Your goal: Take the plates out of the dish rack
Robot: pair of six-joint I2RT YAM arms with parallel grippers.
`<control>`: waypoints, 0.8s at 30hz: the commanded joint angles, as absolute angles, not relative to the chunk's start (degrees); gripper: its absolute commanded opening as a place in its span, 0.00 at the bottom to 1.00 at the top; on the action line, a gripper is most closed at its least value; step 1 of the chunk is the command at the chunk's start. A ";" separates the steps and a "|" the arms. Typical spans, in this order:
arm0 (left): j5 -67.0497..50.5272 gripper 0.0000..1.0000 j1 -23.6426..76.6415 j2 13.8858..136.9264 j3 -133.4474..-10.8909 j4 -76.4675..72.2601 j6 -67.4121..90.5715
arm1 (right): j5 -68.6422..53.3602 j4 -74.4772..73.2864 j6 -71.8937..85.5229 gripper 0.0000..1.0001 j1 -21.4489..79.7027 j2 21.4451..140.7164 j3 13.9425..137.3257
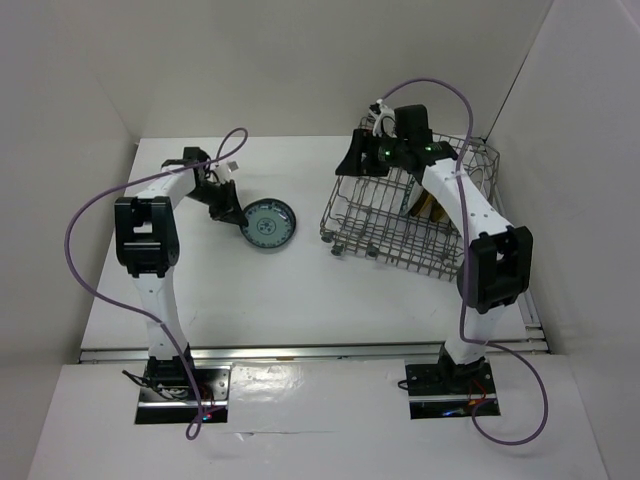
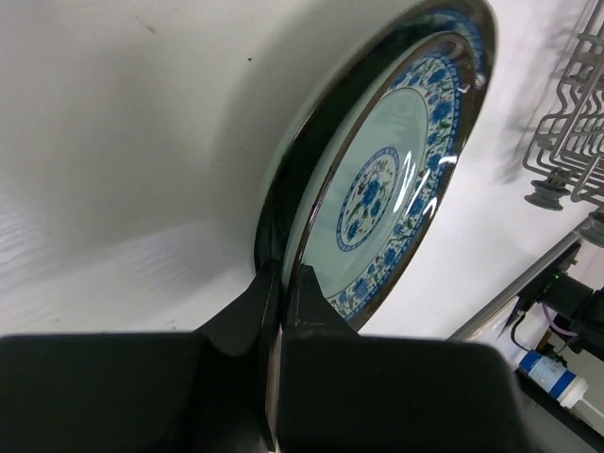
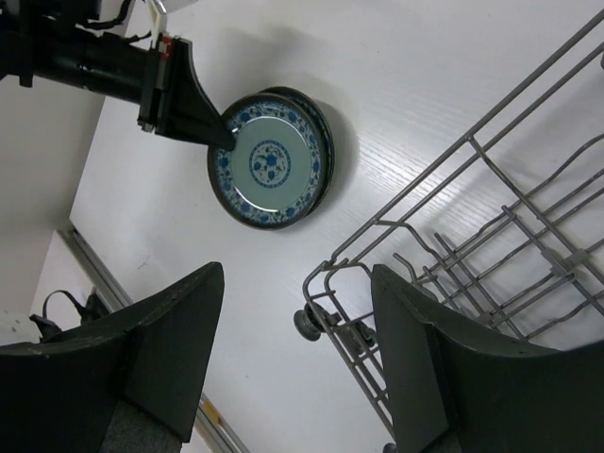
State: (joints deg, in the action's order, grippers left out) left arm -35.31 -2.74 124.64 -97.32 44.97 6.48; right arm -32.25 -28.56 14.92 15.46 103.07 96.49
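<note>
Left of the grey wire dish rack [image 1: 400, 232], the round teal patterned plate [image 1: 270, 222] is clamped at its rim by the left gripper [image 2: 281, 283] and could be dragged away if not released first; the right gripper [image 3: 293, 283] is spread open.

Dish rack [image 1: 380, 225] contents mostly hidden behind right arm [image 1: 462, 200]; amber plate [image 1: 432, 208] visible only as sliver, count not determinable.
Teal plate [image 2: 387, 189]: top rim fully in view, lower rim covered by clamped left end effector [image 2: 281, 283].
Second plate [image 3: 324, 142] beneath it: only edge showing, pattern mostly hidden.
Dish rack cut off at right edge in both wrist views.
</note>
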 commanded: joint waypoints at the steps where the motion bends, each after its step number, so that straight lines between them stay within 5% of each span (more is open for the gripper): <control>1: -35.50 0.00 -2.81 125.32 -100.46 45.00 5.89 | -32.08 -29.88 13.19 0.71 15.12 100.72 95.19; 6: -32.88 0.16 -1.15 126.47 -100.99 45.62 4.66 | -32.69 -30.41 13.18 0.71 15.12 100.20 95.19; 10: -30.50 0.48 -1.14 125.95 -100.99 45.62 3.61 | -33.22 -29.88 13.18 0.71 15.12 100.20 95.19; 14: -27.96 0.68 0.18 125.95 -101.51 47.11 2.99 | -29.64 -31.99 13.18 0.71 15.12 100.20 95.71; 24: -22.07 0.73 1.93 122.52 -101.51 48.25 2.37 | -12.76 -38.76 16.69 0.66 12.39 94.93 83.78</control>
State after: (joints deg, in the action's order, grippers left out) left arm -24.43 1.85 125.62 -99.66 47.18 3.18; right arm -20.10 -34.92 15.11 13.32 100.36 88.99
